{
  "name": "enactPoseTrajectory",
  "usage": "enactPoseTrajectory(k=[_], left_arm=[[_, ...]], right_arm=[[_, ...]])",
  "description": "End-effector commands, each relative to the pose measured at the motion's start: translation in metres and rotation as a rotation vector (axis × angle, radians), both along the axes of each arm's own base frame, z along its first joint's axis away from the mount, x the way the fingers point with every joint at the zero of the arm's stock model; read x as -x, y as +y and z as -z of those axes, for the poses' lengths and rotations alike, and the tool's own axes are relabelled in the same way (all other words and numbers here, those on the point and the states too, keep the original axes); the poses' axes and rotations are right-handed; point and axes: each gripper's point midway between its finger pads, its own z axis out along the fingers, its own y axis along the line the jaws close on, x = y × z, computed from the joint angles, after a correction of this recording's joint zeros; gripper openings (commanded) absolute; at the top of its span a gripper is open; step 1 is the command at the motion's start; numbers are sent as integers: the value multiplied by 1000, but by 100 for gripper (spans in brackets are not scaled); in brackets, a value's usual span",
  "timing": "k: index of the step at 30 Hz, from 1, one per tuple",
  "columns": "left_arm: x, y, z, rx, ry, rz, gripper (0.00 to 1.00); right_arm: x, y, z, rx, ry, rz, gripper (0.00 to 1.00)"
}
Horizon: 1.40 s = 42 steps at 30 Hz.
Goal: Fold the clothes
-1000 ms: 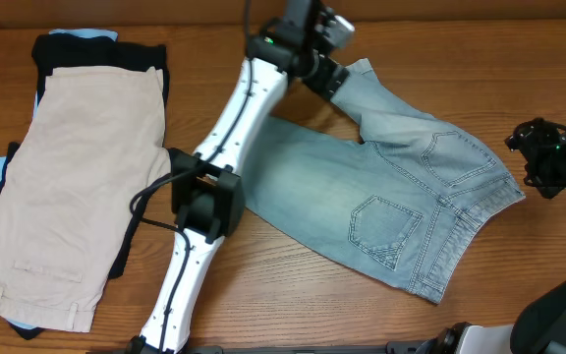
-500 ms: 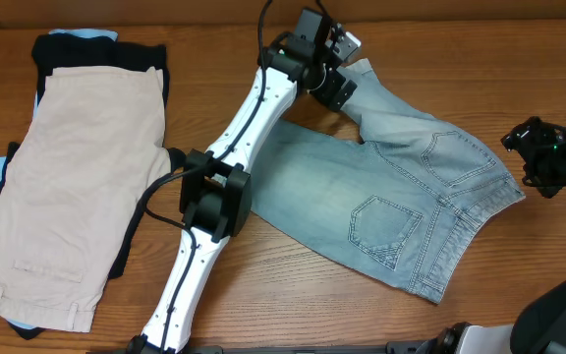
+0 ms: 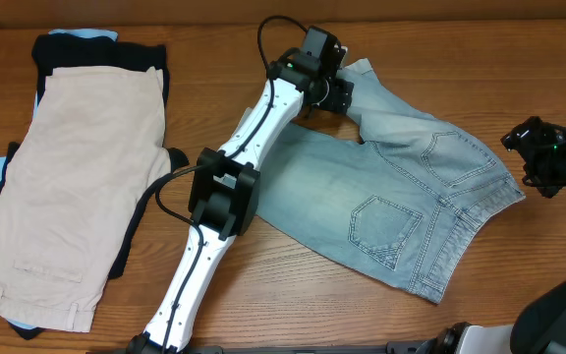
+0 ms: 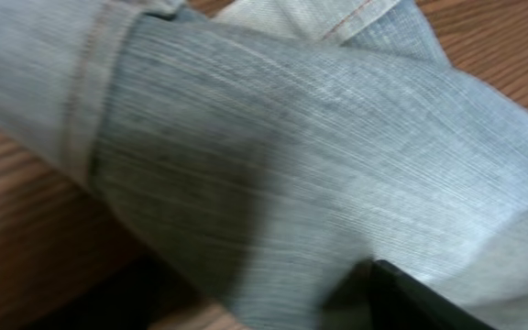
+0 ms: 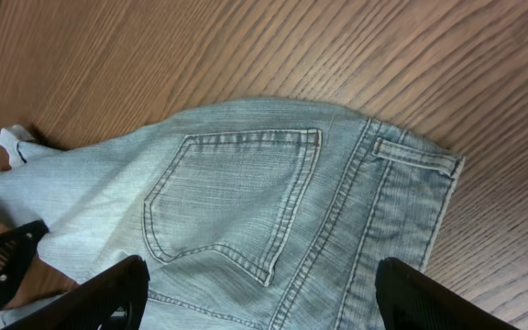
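Wooden table with two groups of clothing, seen from overhead and from both wrists.

**Folded stack:** well to the outer side of the left arm. Beige shorts lie on top. A black garment and a pale-blue garment show at the edges beneath them.

**Denim shorts:** these lie flat between the two grippers with the back face up and both stitched pockets visible.
- **Orientation:** the long axis runs from the waistband, at the end nearest the right gripper, to the two legs, which spread toward the left arm.
- **Legs:** one leg reaches the left gripper and rumples there. The other lies flat under the arm's forearm link.
- **Cloth:** it is faded light blue with a fine vertical weave and a stitched hem band, seen close in the left wrist view.

**Open room:** bare wood lies on the robot's side of the shorts, and also between the left arm and the stack. Beyond the left gripper only a narrow strip of wood remains before the table's far edge.

**Left gripper:** it sits low on the upper leg near its cuff. Cloth fills its camera and only one dark finger shows; it does not grip yet.

**Right gripper:** it is held just past the waistband corner. Its fingers are spread wide above bare wood and hold nothing.
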Motion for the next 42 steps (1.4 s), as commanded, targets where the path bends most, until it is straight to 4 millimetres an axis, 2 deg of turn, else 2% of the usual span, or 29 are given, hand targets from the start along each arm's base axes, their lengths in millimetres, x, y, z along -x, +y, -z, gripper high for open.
enactPoseTrajectory(k=[1, 4, 5, 7, 9, 12, 15, 18, 21, 25, 30, 35, 38, 42], left_arm=[[12, -13, 15, 18, 57, -28, 67], [13, -17, 14, 28, 71, -59, 59], [14, -19, 14, 32, 74, -64, 52], [15, -21, 14, 37, 78, -69, 33], [17, -19, 15, 28, 86, -70, 5], [16, -6, 11, 15, 106, -89, 4], [14, 18, -10, 2, 130, -124, 4], [14, 49, -44, -30, 127, -137, 4], [22, 91, -74, -126, 129, -173, 4], [43, 131, -99, -266, 140, -168, 4], [78, 163, -107, -444, 211, -145, 4], [111, 181, -104, -572, 313, -100, 4], [110, 186, -104, -612, 303, -104, 7], [91, 185, -100, -603, 242, -121, 16]], right_arm=[[-3, 1, -6, 9, -21, -13, 83], [-3, 2, -6, 9, -21, -14, 83], [-3, 2, -6, 9, -21, -14, 83], [-3, 2, -6, 9, -21, -13, 83], [-3, 2, -6, 8, -21, -13, 83], [-2, 2, -5, 6, -18, -13, 83], [-2, 2, -5, 2, -18, -10, 83], [-3, 5, -6, -12, -26, -18, 83], [-4, 8, -6, -18, -26, -25, 83], [-6, 15, -6, -19, -26, -43, 83], [-11, 29, -6, -20, -25, -84, 83], [-15, 44, -6, -20, -25, -125, 83], [-16, 49, -6, -20, -25, -141, 83], [-16, 53, -6, -21, -21, -151, 83]])
